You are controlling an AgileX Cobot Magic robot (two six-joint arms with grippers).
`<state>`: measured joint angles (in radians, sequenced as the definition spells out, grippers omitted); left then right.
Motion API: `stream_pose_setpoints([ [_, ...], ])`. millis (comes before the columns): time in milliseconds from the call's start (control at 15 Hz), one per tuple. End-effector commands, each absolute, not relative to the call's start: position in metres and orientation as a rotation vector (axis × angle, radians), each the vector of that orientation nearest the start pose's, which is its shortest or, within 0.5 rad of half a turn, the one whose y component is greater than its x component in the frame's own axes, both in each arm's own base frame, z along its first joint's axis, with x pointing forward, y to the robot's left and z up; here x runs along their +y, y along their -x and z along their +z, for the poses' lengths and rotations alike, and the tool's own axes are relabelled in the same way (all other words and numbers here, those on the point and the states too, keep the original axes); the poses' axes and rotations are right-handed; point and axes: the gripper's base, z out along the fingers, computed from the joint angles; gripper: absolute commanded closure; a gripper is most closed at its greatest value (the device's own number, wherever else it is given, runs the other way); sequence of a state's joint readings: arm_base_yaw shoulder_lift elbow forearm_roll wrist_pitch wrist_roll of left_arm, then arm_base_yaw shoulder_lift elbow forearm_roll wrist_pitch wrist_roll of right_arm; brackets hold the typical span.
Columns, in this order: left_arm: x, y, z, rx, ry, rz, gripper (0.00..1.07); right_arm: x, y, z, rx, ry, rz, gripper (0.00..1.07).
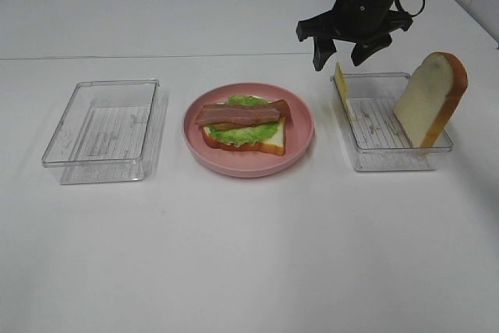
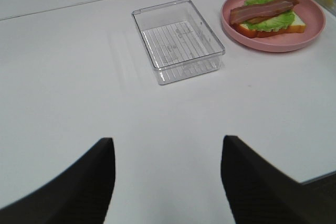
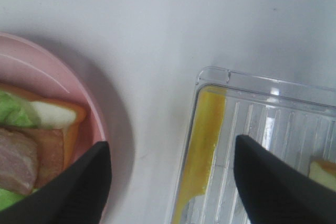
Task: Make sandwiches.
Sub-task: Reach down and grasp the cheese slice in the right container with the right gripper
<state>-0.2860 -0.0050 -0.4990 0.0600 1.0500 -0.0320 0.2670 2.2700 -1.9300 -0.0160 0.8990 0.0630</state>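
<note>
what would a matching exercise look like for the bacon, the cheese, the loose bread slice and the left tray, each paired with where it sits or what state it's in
Things
1. bacon strips
2. cheese slice
3. loose bread slice
4. left tray

Places or states
A. leaning upright at the right end of the right tray
B. lying on top of the lettuce on the pink plate
C. no food inside
D. standing on edge along the right tray's left wall

Pairs: 1-B, 2-D, 3-A, 4-C
</note>
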Motion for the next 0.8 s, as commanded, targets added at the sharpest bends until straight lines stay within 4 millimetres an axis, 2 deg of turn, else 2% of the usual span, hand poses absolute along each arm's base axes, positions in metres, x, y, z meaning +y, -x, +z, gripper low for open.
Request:
stream_pose_setpoints([
  [67, 0.007, 0.007, 0.278, 1.988, -0.251, -0.135, 0.49, 0.120, -0.483, 0.181, 2.738, 0.256, 0.072, 0.43],
  [533, 0.007, 0.007, 0.278, 1.988, -0.251, -0.135, 0.49, 0.107, -0.489, 0.164, 2.767, 0.199, 0.102, 0.48],
  [667, 0.007, 0.007, 0.278, 1.988, -0.251, -0.135, 0.49, 0.107, -0.489, 0.163, 2.769, 0.202, 0.101, 0.57],
  [733, 0.007, 0.007, 0.278, 1.988, -0.251, -0.135, 0.49, 0.107, -0.489, 0.163, 2.769, 0.203, 0.100, 0.66],
  [800, 0.007, 0.007, 0.278, 1.988, -0.251, -0.135, 0.49, 0.107, -0.489, 0.163, 2.770, 0.203, 0.100, 0.69],
])
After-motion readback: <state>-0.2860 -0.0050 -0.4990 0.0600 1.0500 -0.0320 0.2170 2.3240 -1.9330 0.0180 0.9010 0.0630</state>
